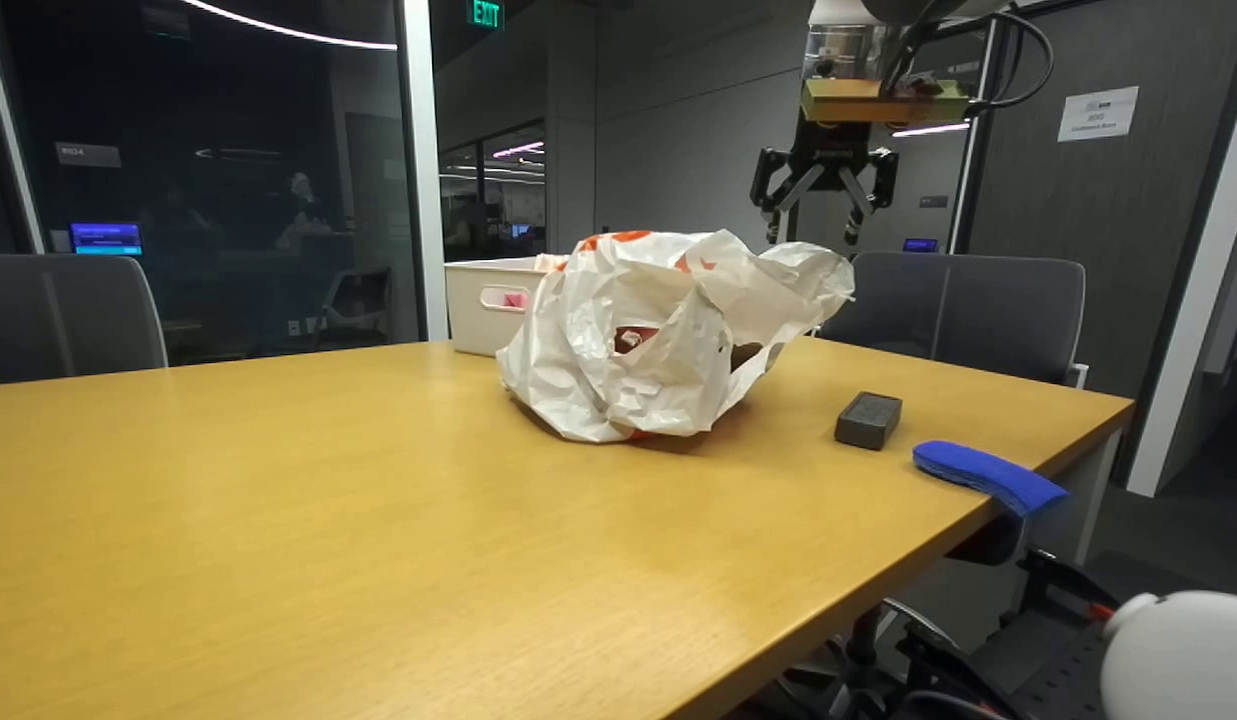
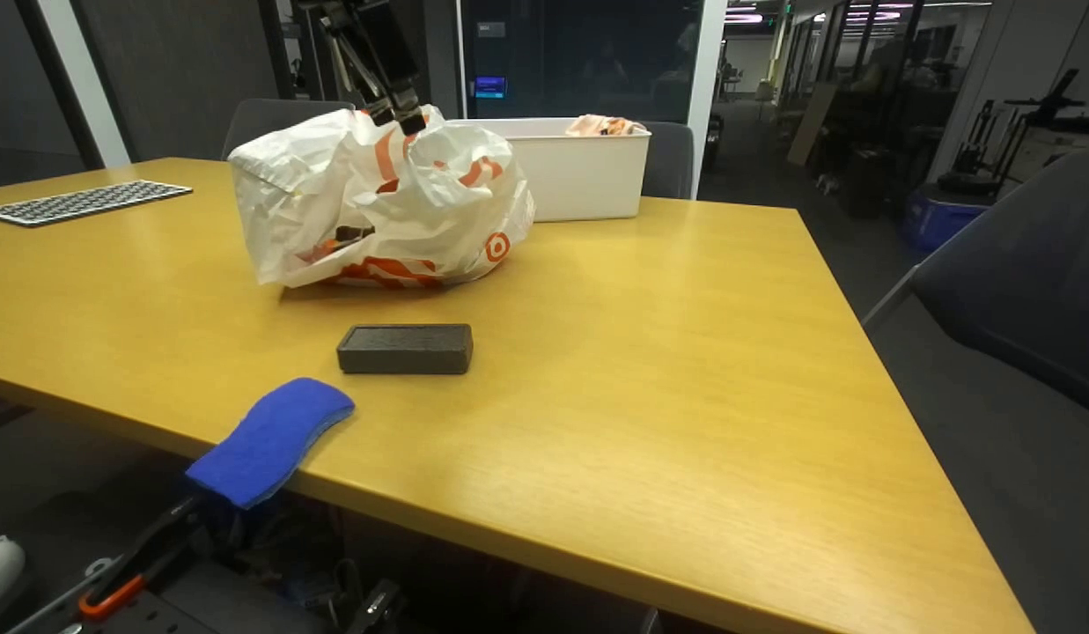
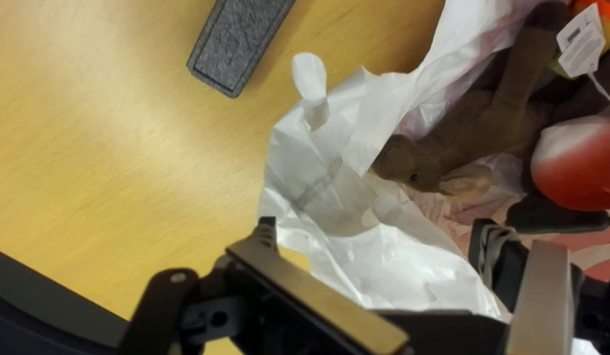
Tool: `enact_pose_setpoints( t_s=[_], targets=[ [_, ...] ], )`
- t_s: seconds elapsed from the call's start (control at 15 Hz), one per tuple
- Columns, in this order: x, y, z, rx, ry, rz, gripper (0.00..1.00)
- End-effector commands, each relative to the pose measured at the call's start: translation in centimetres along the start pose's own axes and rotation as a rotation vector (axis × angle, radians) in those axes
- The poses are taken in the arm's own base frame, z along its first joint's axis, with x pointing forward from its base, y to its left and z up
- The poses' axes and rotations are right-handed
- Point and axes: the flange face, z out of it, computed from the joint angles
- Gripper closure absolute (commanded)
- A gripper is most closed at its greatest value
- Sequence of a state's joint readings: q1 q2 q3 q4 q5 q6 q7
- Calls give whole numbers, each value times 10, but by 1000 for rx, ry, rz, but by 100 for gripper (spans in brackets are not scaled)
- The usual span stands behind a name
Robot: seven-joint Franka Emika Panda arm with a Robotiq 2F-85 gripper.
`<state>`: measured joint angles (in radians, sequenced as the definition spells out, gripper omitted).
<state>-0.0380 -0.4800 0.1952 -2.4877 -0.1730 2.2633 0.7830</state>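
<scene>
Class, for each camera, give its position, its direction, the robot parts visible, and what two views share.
An exterior view: above table level, facing the white bag and glass wall; claw and wrist upper right.
An exterior view: on the blue cloth's side, facing bag and bin; claw at top.
Wrist view: on the wrist, looking down at the open bag; both fingers at bottom.
Both exterior views share bag, bin, cloth.

In an exterior view, a grey block (image 2: pixel 405 350) lies toward the near edge of the table (image 2: pixel 667 396), a blue cloth (image 2: pixel 271 440) overhangs that edge farther left, a white bin (image 2: pixel 588 180) stands farther back, and a keyboard (image 2: pixel 86 202) lies far left.
</scene>
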Motion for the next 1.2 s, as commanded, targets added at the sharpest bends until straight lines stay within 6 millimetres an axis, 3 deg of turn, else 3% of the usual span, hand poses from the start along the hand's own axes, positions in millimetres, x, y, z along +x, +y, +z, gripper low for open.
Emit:
enact_pose_setpoints(
  t_s=[0.0, 0.53, 1.13],
  targets=[
    [-11, 19, 14, -46, -88, 79, 0],
    [-55, 37, 93, -186, -269, 237, 0],
    [-58, 57, 163, -127, -330, 440, 0]
  ],
)
